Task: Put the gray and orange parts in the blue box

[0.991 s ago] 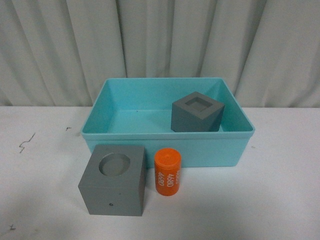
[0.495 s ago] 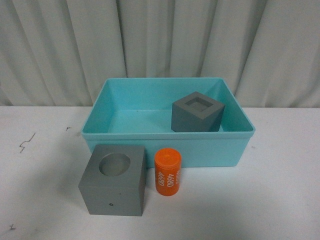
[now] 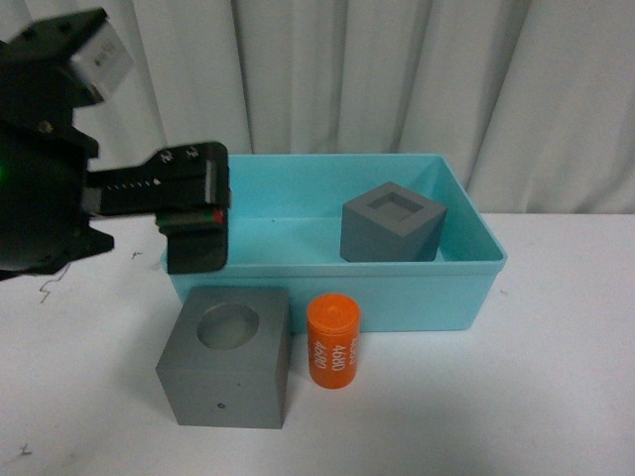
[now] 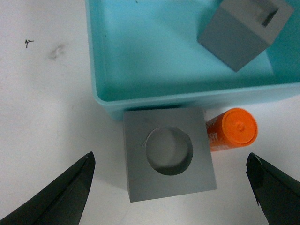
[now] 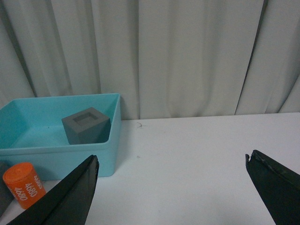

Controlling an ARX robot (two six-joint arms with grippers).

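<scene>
We find the left gripper (image 4: pixel 170 161) hanging above the gray cube with the round hole (image 3: pixel 226 357), its fingers spread wide, well clear of the cube on both sides, and holding nothing. The right gripper (image 5: pixel 171 161) is spread equally wide and also empty, over bare table (image 3: pixel 556 397) to the right of the blue box (image 3: pixel 417 297). The cube with the square hole (image 3: pixel 392 228) already sits inside the box, toward its right wall. The round-hole cube stands on the table just in front of the box's near wall, toward its left corner. The orange cylinder (image 3: pixel 333 342) stands upright just beside the cube's right face; we cannot settle whether the two touch. We judge the step in hand to be the pick of the round-hole cube. The near wall leaves little room behind the cube, so the grip should fall on its left and right faces, as the fingers now line up. The descent should be straight and centred, with the right-hand finger kept off the cylinder, which would likely topple or roll if nudged. The cube is broad and smooth, so we advise a low, square grip and a lift well above the rim before carrying it over.
</scene>
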